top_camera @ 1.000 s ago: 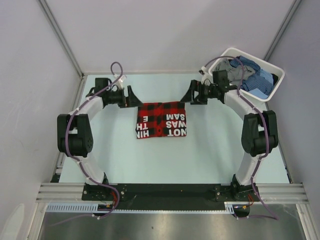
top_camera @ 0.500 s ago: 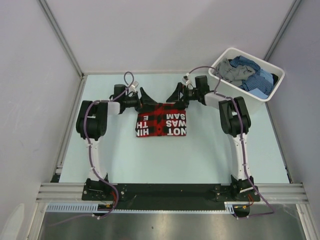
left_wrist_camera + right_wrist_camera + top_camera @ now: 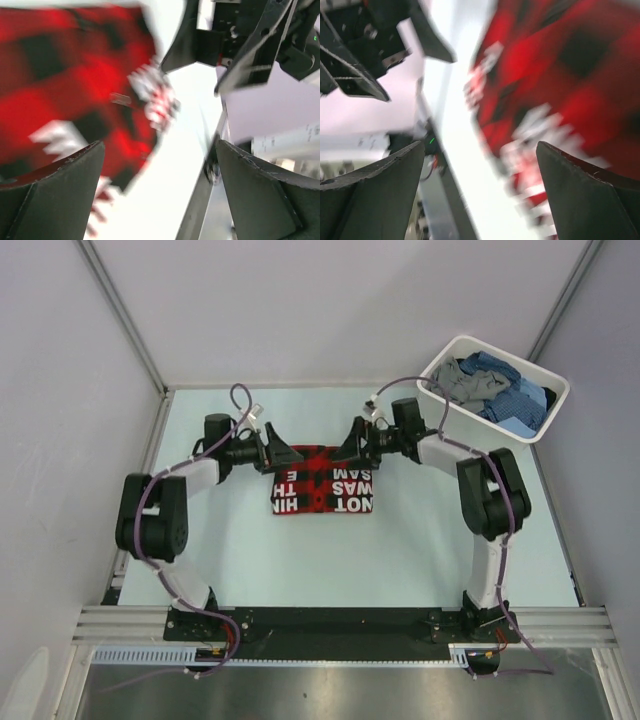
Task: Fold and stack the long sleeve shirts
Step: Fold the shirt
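Note:
A folded red-and-black check shirt with white lettering lies in the middle of the table. My left gripper hovers at its far left corner, jaws wide open and holding nothing. My right gripper is at the far right corner, also open and holding nothing. Each wrist view is blurred: the left one shows the red check cloth beyond the fingers, the right one shows the same cloth. More shirts, blue check and grey, are heaped in the white tub at the back right.
The white tub stands at the table's far right corner, just behind my right arm's elbow. Grey walls close in the table on the left, back and right. A metal rail carries both arm bases at the near edge.
Both grippers moved inward from beside the shirt to its far corners and stayed fully open. The shirt itself has not moved.

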### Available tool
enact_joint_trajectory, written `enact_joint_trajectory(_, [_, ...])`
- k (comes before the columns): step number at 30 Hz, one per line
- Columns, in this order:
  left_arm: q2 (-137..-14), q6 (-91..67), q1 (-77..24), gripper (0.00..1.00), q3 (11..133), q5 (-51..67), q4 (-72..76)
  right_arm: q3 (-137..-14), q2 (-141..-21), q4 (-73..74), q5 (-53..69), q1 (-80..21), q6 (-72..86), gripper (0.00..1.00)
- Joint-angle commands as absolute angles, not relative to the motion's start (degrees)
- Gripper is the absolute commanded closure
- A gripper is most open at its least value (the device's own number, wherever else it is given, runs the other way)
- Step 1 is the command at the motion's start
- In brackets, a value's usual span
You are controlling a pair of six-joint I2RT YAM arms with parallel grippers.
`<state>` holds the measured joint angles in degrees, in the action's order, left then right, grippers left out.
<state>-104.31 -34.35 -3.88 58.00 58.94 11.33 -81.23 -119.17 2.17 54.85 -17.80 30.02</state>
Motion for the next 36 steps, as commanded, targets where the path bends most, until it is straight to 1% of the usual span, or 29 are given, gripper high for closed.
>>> enact_joint_trajectory(1, [-99.7, -30.3, -9.9, 0.01, 52.3, 61.0, 8.3, -69.4, -110.4, -6.9, 56.8, -23.9, 35.6, 0.0])
enact_joint_trajectory(3, [-103.7, -33.7, -10.0, 0.01, 51.3, 60.7, 11.6, -65.9, -111.2, -11.3, 56.0, -24.2, 36.5, 0.0])
enact_joint_trajectory(4, [-105.1, -34.4, -9.8, 0.01, 50.6, 59.7, 12.8, -64.6, -112.6, -11.1, 55.6, -23.7, 34.0, 0.0])
enact_joint_trajectory(7, [-109.9, -33.4, -8.6, 0.01, 50.1, 59.3, 13.1, -62.6, -115.9, -6.8, 54.8, -20.9, 26.7, 0.0])
enact_joint_trajectory(8, [-111.2, -31.2, -8.0, 0.01, 50.0, 57.5, 10.1, -61.9, -117.8, -4.2, 54.7, -19.9, 25.2, 0.0])
enact_joint_trajectory(10, [-111.9, -31.2, -5.1, 0.01, 47.6, 57.8, 9.9, -61.3, -118.6, -1.2, 53.3, -17.1, 21.3, 0.0])
enact_joint_trajectory(11, [-111.4, -29.9, -4.0, 0.01, 46.9, 57.7, 7.7, -61.5, -118.4, 4.3, 52.5, -16.5, 16.7, 0.0])
enact_joint_trajectory(13, [-109.6, -27.7, -0.8, 0.01, 45.7, 58.5, 5.2, -62.0, -117.5, 7.8, 52.0, -14.2, 14.1, 0.0])
enact_joint_trajectory(16, [-102.6, -16.4, 1.6, 0.01, 48.9, 59.3, -6.1, -61.9, -112.0, 12.4, 53.3, -13.2, 13.4, 0.01])
enact_joint_trajectory(17, [-98.4, -7.0, 1.5, 0.0, 50.5, 58.9, -14.2, -61.7, -110.4, 13.9, 53.6, -13.1, 14.0, 0.02])
enact_joint_trajectory(20, [-91.0, 8.1, 1.1, 0.01, 54.7, 53.5, -23.1, -59.7, -104.2, 11.9, 52.6, -13.3, 18.0, 0.06])
enact_joint_trajectory(21, [-89.9, 10.8, 1.2, 0.01, 56.2, 50.3, -24.2, -59.6, -101.6, 11.1, 50.3, -13.2, 19.0, 0.09])
enact_joint_trajectory(22, [-89.0, 14.8, 1.1, 0.01, 57.2, 48.7, -26.1, -60.3, -101.1, 10.3, 48.5, -13.2, 19.2, 0.11])
enact_joint_trajectory(24, [-89.6, 17.0, 1.1, 0.01, 60.8, 47.8, -28.2, -62.5, -101.5, 9.9, 45.0, -12.8, 19.6, 0.17])
enact_joint_trajectory(25, [-89.8, 16.2, 1.1, 0.01, 61.4, 47.4, -28.0, -65.6, -102.3, 10.3, 40.2, -12.5, 19.5, 0.24])
enact_joint_trajectory(27, [-90.5, 16.2, 1.0, 0.01, 62.8, 48.1, -27.7, -68.5, -104.6, 10.4, 37.5, -12.0, 19.2, 0.25])
enact_joint_trajectory(28, [-90.5, 16.7, 0.7, 0.01, 63.2, 47.9, -27.2, -69.9, -107.9, 11.0, 35.1, -11.8, 18.9, 0.24])
enact_joint_trajectory(29, [-90.9, 16.9, 0.5, 0.01, 63.5, 47.3, -26.6, -73.4, -109.5, 12.2, 34.3, -11.3, 19.1, 0.25])
enact_joint_trajectory(32, [-93.8, 17.7, 0.5, 0.02, 65.9, 44.7, -24.6, -78.1, -115.0, 11.6, 34.3, -10.8, 19.0, 0.27])
enact_joint_trajectory(35, [-101.0, 24.7, 0.5, 0.09, 74.0, 47.6, -28.8, -81.4, -119.0, 11.8, 35.2, -10.9, 17.9, 0.27])
enact_joint_trajectory(36, [-103.3, 26.2, 0.5, 0.13, 79.7, 48.6, -30.8, -83.3, -119.9, 12.1, 35.3, -11.2, 17.8, 0.27])
